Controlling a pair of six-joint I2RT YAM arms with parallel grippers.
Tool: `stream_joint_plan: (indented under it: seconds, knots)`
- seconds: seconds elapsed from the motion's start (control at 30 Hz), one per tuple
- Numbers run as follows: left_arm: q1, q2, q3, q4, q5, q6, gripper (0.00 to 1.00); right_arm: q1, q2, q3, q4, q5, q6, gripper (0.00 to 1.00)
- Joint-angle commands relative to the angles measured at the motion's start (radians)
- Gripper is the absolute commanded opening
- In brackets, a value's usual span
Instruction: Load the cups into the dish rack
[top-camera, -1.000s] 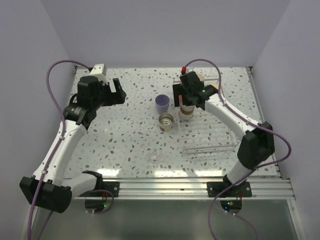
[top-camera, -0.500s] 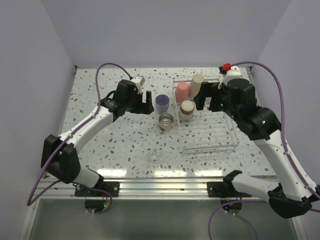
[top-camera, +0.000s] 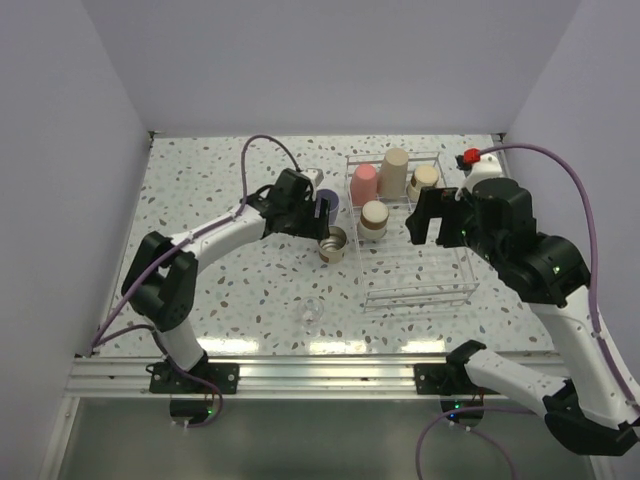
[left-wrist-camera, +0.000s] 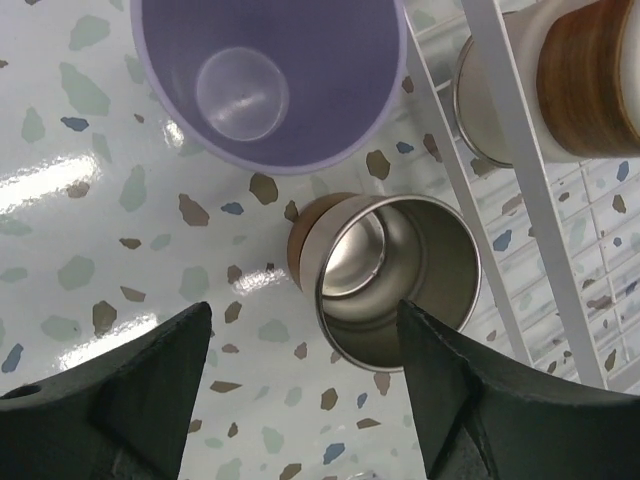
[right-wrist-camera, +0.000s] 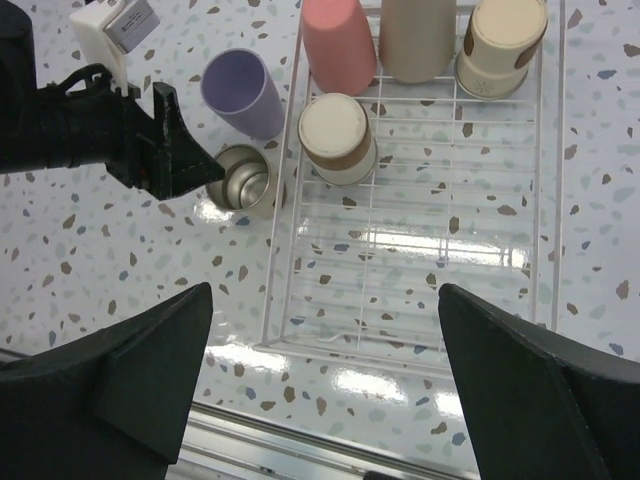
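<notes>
1. The left end effector (left-wrist-camera: 305, 330), jaws apart and gripping nothing, hangs over the short beige cup (left-wrist-camera: 395, 285), which stands mouth-up on the counter (top-camera: 220, 290).
2. The lavender cup (left-wrist-camera: 270, 70) stands just beside it. Both are outside the dish rack (right-wrist-camera: 410, 250), near its left wall.
3. At the rack's far end are the pink cup (right-wrist-camera: 340, 45), the tan cup (right-wrist-camera: 417, 40), a corner beige cup (right-wrist-camera: 500, 45) and a nearer beige cup (right-wrist-camera: 338, 135).
4. The right end effector (top-camera: 432, 222) hangs above the rack, wide open and empty.

Left claw (top-camera: 320, 212) spread, reaching far forward, right claw (top-camera: 433, 222) spread, raised
</notes>
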Motion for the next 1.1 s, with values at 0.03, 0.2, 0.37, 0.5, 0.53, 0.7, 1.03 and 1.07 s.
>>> stream_joint_plan:
  seconds: [0.03,0.2,0.37,0.5,0.53,0.7,1.03,1.07]
  knots:
    - [-0.016,0.071,0.088,0.042,-0.037,-0.015,0.75,0.005,-0.035,0.009,-0.053,0.047,0.003,0.98]
    - [-0.029,0.128,0.122,0.042,-0.037,-0.017,0.61,0.003,-0.035,0.023,-0.083,0.056,-0.005,0.98]
    - [-0.042,0.146,0.129,0.045,-0.048,-0.02,0.49,0.005,-0.048,0.016,-0.097,0.063,-0.001,0.98]
    - [-0.05,0.132,0.108,0.054,-0.054,-0.029,0.26,0.005,-0.052,-0.006,-0.091,0.047,0.009,0.98]
    - [-0.05,0.12,0.091,0.063,-0.061,-0.03,0.09,0.005,-0.051,-0.007,-0.088,0.041,0.015,0.98]
    - [-0.05,0.05,0.047,0.047,-0.133,-0.02,0.0,0.004,-0.045,-0.004,-0.077,0.005,0.029,0.98]
    - [-0.049,-0.274,-0.047,0.007,-0.245,0.016,0.0,0.005,-0.017,-0.006,-0.001,-0.104,0.071,0.98]
    - [-0.047,-0.292,-0.044,-0.001,-0.253,0.02,0.0,0.004,-0.011,-0.007,0.01,-0.13,0.075,0.98]
